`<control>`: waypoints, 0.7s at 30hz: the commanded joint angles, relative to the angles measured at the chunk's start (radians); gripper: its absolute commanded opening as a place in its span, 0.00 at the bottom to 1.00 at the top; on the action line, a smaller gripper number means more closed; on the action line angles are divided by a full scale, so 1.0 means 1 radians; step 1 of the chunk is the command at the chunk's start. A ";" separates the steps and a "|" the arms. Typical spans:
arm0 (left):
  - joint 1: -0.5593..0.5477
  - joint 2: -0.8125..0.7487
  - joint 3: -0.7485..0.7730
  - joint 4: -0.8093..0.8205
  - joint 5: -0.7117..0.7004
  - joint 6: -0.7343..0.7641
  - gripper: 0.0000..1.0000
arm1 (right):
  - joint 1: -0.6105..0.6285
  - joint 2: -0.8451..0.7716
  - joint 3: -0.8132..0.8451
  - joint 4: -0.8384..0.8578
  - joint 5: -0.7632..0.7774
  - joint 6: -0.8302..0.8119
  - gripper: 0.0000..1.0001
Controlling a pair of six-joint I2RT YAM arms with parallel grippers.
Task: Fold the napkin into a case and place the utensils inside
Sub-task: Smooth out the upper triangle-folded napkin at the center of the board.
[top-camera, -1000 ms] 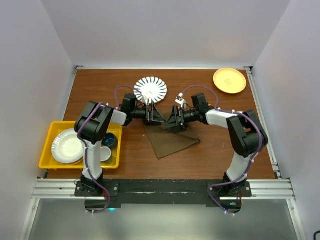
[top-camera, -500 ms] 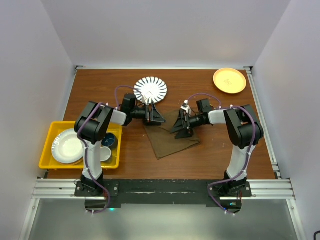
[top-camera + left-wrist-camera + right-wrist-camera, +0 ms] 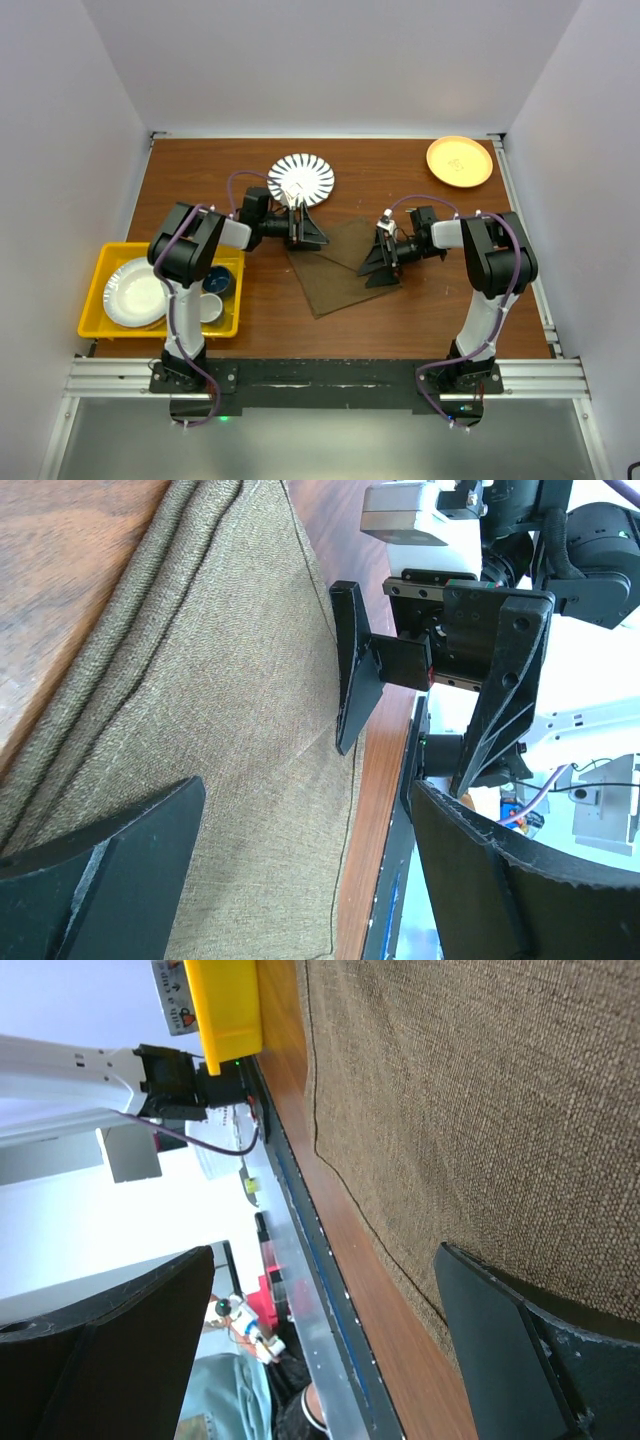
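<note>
Early stage, I judge; the napkin (image 3: 335, 275) lies at centre frame on the table (image 3: 200, 180), partly layered, no case formed yet; left claw (image 3: 316, 232) and right claw (image 3: 372, 266) stand apart at its edges, gripping nothing; most folding remains, then loading the utensils.

So around the edges of the brown wooden desk (image 3: 200, 180) there's a round white plate with dark stripes fanning out like spokes (image 3: 301, 178), sitting toward the back, roughly in the middle. Way off in the far right corner is a plain orange plate (image 3: 459, 161), all on its own. On the left side a yellow tray (image 3: 97, 285) hangs a bit over the desk's edge, and inside it there's a white plate (image 3: 135, 293), a dark blue bowl (image 3: 219, 281) and a little white cup (image 3: 210, 307) just beside the bowl. A metal rail (image 3: 110, 378) runs along the near edge, and plain white walls box it all in.
</note>
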 commanded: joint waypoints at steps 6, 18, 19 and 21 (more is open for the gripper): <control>0.054 0.019 -0.022 -0.087 -0.038 0.075 0.92 | -0.012 0.035 -0.035 -0.086 0.183 -0.088 0.98; 0.042 -0.103 0.083 -0.179 -0.006 0.110 0.92 | -0.011 0.012 -0.022 -0.092 0.207 -0.080 0.98; 0.042 -0.097 0.083 -0.177 -0.012 0.110 0.92 | -0.012 0.014 -0.018 -0.093 0.206 -0.080 0.98; 0.045 -0.060 0.083 -0.174 -0.021 0.110 0.92 | -0.011 0.018 -0.017 -0.097 0.207 -0.082 0.98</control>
